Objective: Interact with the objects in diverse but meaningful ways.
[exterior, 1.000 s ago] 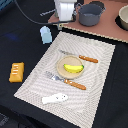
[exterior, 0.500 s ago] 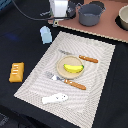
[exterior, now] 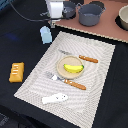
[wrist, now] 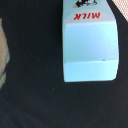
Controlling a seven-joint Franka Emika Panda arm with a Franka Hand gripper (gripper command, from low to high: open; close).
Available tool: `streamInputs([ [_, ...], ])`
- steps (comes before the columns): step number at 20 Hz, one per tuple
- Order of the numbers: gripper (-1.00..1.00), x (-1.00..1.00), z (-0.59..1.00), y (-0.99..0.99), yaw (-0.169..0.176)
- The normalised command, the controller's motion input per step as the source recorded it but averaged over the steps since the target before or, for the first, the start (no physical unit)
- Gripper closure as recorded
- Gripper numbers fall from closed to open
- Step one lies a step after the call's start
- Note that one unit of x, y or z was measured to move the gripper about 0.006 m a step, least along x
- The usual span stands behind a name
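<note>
A pale blue carton (exterior: 45, 35) marked MILK stands on the dark table beside the placemat's far corner; it fills the upper right of the wrist view (wrist: 90, 45). My gripper (exterior: 51, 22) hangs just above and behind it, not touching; its fingers are too small to read. A yellow banana (exterior: 73, 68) lies on a round plate (exterior: 62, 70) in the middle of the placemat. An orange ridged block (exterior: 16, 71) lies on the table at the exterior view's left. A white fish (exterior: 55, 98) lies at the placemat's near edge. A grey long-handled pot (exterior: 90, 14) stands at the back.
A woven beige placemat (exterior: 95, 95) covers the middle; its edge shows in the wrist view (wrist: 2, 55). A fork (exterior: 65, 81) and a knife (exterior: 82, 58) with orange handles flank the plate. A brown board (exterior: 107, 30) holds the pot. A bowl (exterior: 123, 17) stands at the back right.
My gripper has shifted a little toward the exterior view's left, closer over the milk carton. The objects have not moved.
</note>
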Motion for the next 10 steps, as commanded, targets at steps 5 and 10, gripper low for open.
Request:
streamInputs([
  [5,-1.00,-0.20,0.00,-0.46,0.000],
  [10,-1.00,-0.24,-0.04,-0.41,0.000],
])
